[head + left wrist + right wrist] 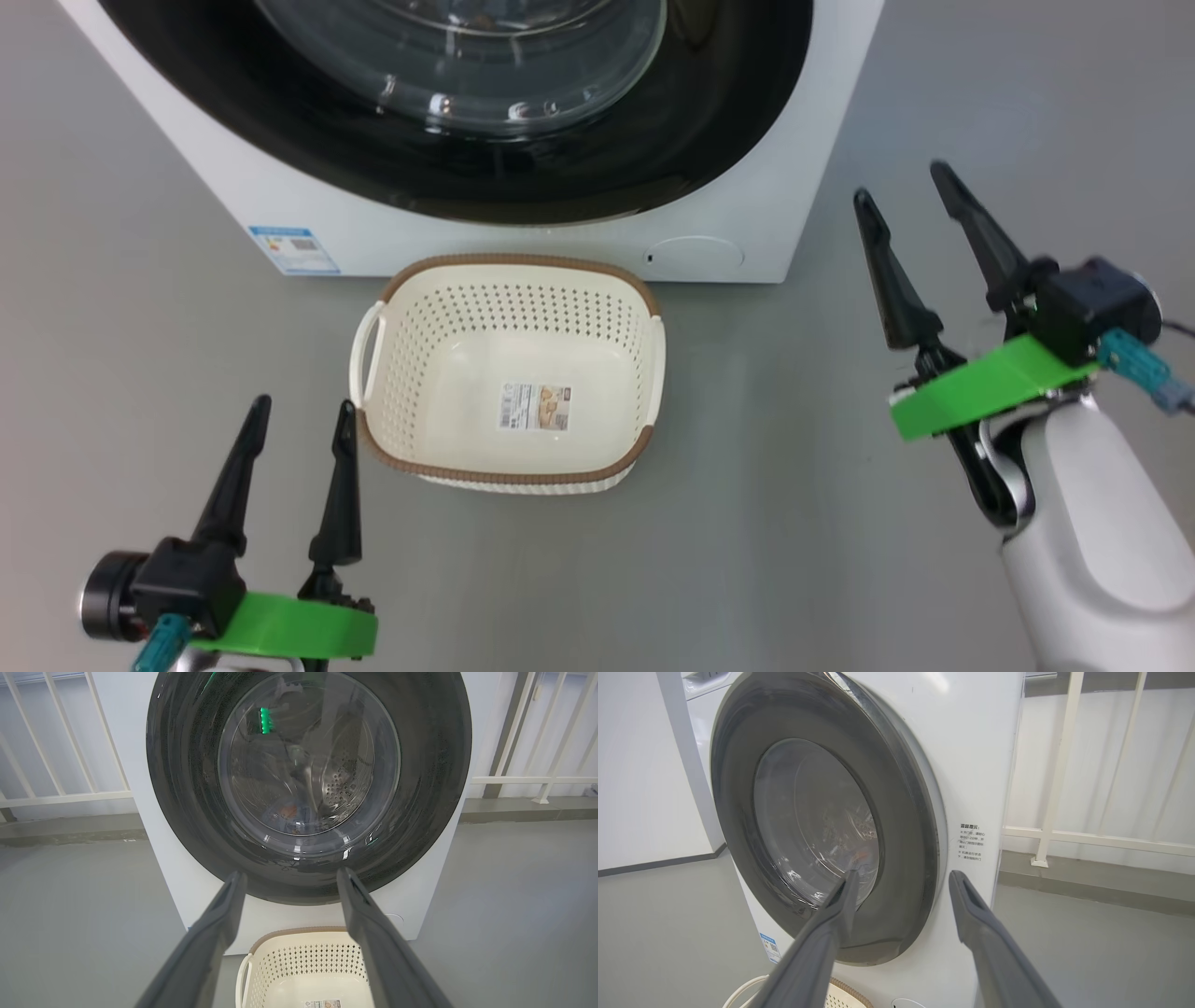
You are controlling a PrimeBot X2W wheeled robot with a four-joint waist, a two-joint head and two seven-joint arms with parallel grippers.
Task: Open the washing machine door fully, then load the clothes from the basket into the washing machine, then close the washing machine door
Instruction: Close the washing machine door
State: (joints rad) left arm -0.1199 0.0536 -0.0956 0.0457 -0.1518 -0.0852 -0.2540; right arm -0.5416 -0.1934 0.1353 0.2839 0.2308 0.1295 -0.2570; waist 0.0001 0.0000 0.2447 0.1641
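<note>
Basket [411, 392] floor bears label sticker [534, 407]; washing machine door [738, 112] shut.

Head view: high, facing steeply down onto the basket [523, 313], near.
Left wrist view: low, square-on to the washing machine door [308, 784].
Right wrist view: low, oblique from the right, closer.
Shared: washing machine door and basket, all three views.

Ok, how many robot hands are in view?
2. The left hand, open, is at the head view's lower left, by the basket; the right hand, open, is at its right, beside the washing machine.
</note>
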